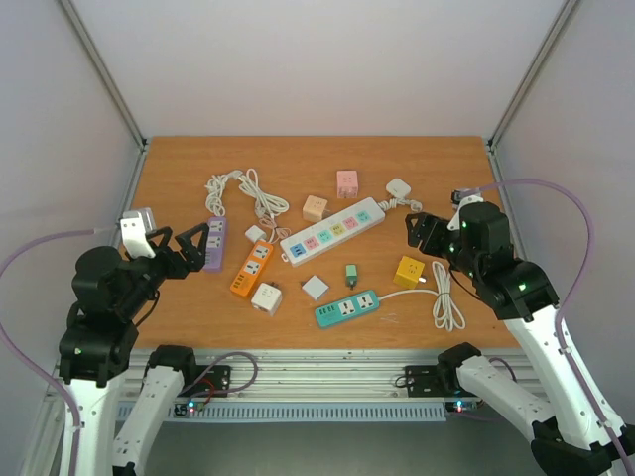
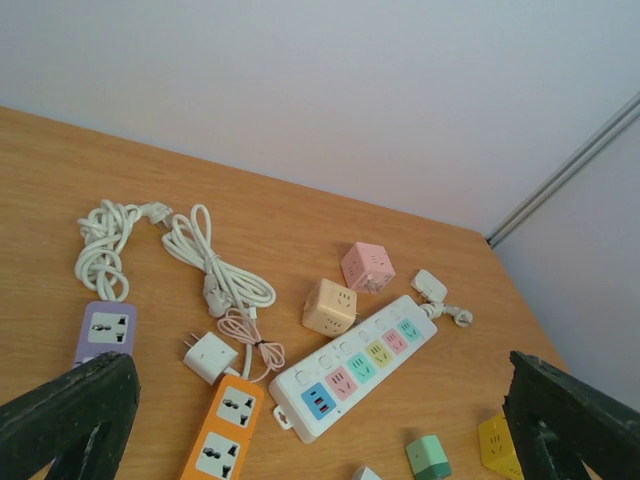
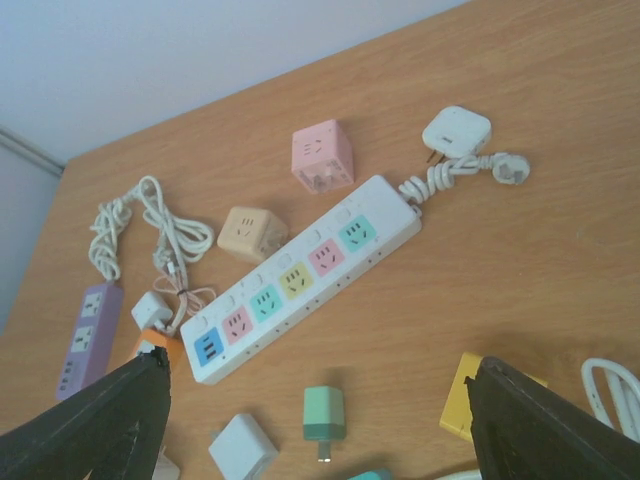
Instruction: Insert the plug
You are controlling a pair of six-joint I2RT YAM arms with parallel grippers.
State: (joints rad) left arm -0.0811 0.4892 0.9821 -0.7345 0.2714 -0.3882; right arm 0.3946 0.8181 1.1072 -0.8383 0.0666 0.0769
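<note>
Wooden table (image 1: 198,159) with white power strip (image 1: 332,231), markings illegible

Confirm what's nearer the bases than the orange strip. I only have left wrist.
Observer: A teal power strip lies near the front edge, to the right of the orange power strip.
Operator: Right arm?
Observer: The right gripper hovers open and empty over the table's right side, just beyond the yellow cube socket.
Operator: Anything by that cube?
Observer: A coiled white cable lies on its right.
</note>
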